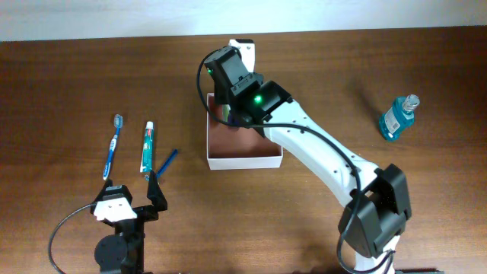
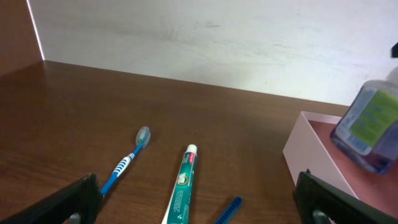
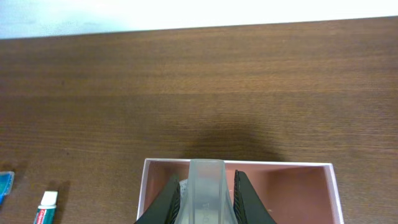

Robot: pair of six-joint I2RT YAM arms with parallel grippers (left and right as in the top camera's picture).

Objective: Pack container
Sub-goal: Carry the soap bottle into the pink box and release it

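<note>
Okay, near edge first. The left gripper (image 1: 129,183) sits by the near-left edge of the brown wooden table (image 1: 61,91). Its jaws are spread wide with nothing between them, and it is aimed at the loose toiletries just past it. It is likely parked there to take one next.

Just beyond it lie a blue-and-white plastic toothbrush (image 1: 112,146) and a green-and-white toothpaste tube with a white cap (image 1: 148,149). They lie flat, side by side but apart, long axes running near to far. A thin dark-blue stick (image 1: 167,161) lies tilted just right of the tube, too small to identify. None of these is packed yet.

About mid-table, a bit toward the far edge, is the shallow square container with thin white walls and a reddish-brown floor (image 1: 243,162). The right arm reaches in from the near-right corner and covers the container's far half. The right gripper (image 3: 206,194) is clenched on the top of a translucent plastic bottle with a green-blue label (image 2: 367,124). One finger sits on each side of the top, so the bottle hangs cap-up but clearly tilted.

The left wrist view puts the bottle's lower part inside the walls, close to the far wall. I cannot tell if its base touches the floor. Judgement: placing step, release pending.

Further right, well apart from the container, a blue mouthwash bottle with a clear cap (image 1: 399,116) stands upright toward the right edge, waiting. The task looks early, with one item going in and four outside.
</note>
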